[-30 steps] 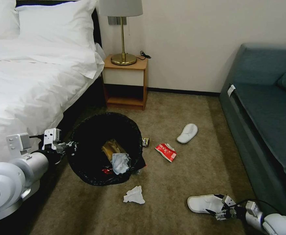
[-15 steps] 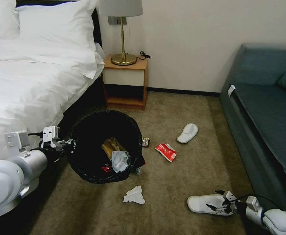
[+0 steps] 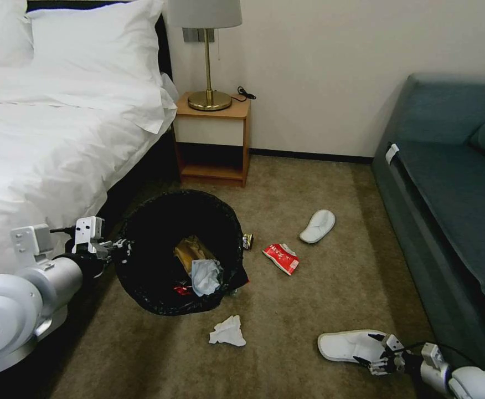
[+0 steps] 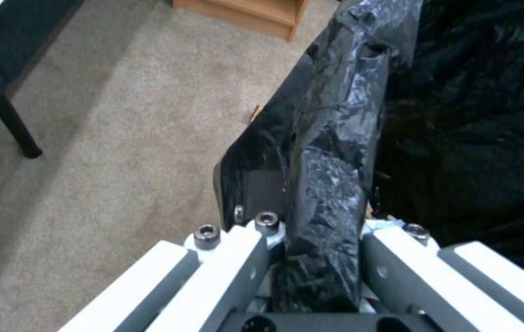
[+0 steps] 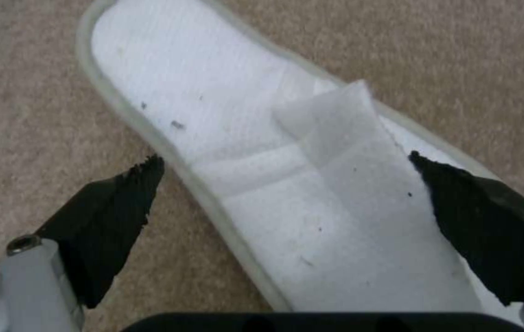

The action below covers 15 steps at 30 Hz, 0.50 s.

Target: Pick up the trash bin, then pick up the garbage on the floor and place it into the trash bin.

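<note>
Left gripper (image 4: pixel 320 258) clamped on the rim of the bin (image 3: pixel 179 252), black liner pinched between the fingers, beside the bed (image 3: pixel 48 144). Probably light but floppy at the liner, so best held by rim and liner together, as now; a slipping bag looks like the main risk. Round, wide-mouthed, glossy and crinkled, with a tan bag and tissue inside. Just in front, on the carpet (image 3: pixel 287 310), a crumpled tissue (image 3: pixel 227 331); beyond, a red wrapper (image 3: pixel 281 257) and a far slipper (image 3: pixel 318 225). Right gripper (image 5: pixel 286 203) spread wide, empty, straddling the near slipper (image 5: pixel 274 184) low on the right. White, thin, flat, soft: likely to bend, so better pinched across the folded strap than by the sole edge.
</note>
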Tool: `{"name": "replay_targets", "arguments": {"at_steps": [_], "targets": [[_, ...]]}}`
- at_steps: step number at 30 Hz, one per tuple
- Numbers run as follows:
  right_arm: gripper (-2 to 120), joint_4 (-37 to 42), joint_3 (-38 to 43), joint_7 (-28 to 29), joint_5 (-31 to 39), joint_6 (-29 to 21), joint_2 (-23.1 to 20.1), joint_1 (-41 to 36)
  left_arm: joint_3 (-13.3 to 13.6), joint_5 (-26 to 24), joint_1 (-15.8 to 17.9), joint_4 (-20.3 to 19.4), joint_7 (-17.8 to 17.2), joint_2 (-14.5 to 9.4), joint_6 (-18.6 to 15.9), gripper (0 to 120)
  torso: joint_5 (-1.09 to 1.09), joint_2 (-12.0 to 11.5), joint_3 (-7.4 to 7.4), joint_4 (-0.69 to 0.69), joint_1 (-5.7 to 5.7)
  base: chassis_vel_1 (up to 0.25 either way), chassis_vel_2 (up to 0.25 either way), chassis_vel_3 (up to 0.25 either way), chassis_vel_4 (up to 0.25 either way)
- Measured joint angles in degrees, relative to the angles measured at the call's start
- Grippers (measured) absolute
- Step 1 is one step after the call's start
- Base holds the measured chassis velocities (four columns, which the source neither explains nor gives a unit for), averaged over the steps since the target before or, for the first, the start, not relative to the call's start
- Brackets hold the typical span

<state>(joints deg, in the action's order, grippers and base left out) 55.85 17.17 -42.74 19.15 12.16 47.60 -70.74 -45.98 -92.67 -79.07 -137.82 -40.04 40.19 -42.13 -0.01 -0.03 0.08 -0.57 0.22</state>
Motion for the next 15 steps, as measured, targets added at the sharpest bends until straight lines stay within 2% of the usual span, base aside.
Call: {"name": "replay_targets", "arguments": {"at_steps": [3, 4, 5, 7, 8, 9, 10, 13, 15], "targets": [[93, -0.19, 0.09, 0.00, -0.08, 0.00, 0.33, 0.15, -0.33, -0.12, -0.17, -0.01, 0.00, -0.14, 0.00, 2, 0.01, 0.00, 0.00, 0.00, 0.00, 0.000, 0.000, 0.000, 0.000], [87, -0.40, 0.04, 0.02, -0.20, -0.02, 0.57, 0.43, -0.60, -0.19, -0.27, -0.02, 0.00, -0.22, 0.00, 2, 0.00, 0.00, 0.00, 0.01, 0.00, 0.000, 0.000, 0.000, 0.000], [87, -0.40, 0.04, 0.02, -0.20, -0.02, 0.57, 0.43, -0.60, -0.19, -0.27, -0.02, 0.00, -0.22, 0.00, 2, 0.00, 0.00, 0.00, 0.01, 0.00, 0.000, 0.000, 0.000, 0.000], [77, -0.94, -0.21, 0.09, -0.49, -0.03, 1.06, 0.99, -0.86, -0.32, -0.37, -0.02, 0.00, -0.39, 0.00, 2, 0.01, 0.00, 0.00, 0.02, 0.00, 0.000, 0.000, 0.000, 0.000], [77, -0.94, -0.21, 0.09, -0.49, -0.03, 1.06, 0.99, -0.86, -0.32, -0.37, -0.02, 0.00, -0.39, 0.00, 2, 0.01, 0.00, 0.00, 0.02, 0.00, 0.000, 0.000, 0.000, 0.000], [68, -1.08, -0.27, 0.20, -0.64, -0.07, 1.28, 1.18, -1.05, -0.45, -0.40, -0.02, 0.00, -0.51, 0.00, 2, 0.02, 0.00, 0.00, 0.01, 0.00, 0.000, 0.000, 0.000, 0.000], [65, -1.15, -0.27, 0.38, -0.65, -0.09, 1.38, 1.25, -1.19, -0.57, -0.43, -0.03, 0.00, -0.55, 0.00, 2, 0.01, 0.00, 0.00, 0.01, 0.01, 0.000, 0.000, 0.000, 0.000], [62, -1.17, -0.27, 0.52, -0.65, -0.12, 1.43, 1.30, -1.26, -0.66, -0.45, -0.04, 0.01, -0.60, 0.00, 2, 0.01, 0.00, 0.00, 0.01, 0.01, 0.000, 0.000, 0.000, 0.000], [48, -1.44, -0.36, 0.91, 0.59, -0.17, 1.60, 1.45, -1.40, -0.76, -0.42, -0.01, 0.04, -0.70, 0.00, 2, 0.01, 0.00, 0.00, 0.01, 0.01, 0.000, 0.000, 0.000, 0.000]]}}
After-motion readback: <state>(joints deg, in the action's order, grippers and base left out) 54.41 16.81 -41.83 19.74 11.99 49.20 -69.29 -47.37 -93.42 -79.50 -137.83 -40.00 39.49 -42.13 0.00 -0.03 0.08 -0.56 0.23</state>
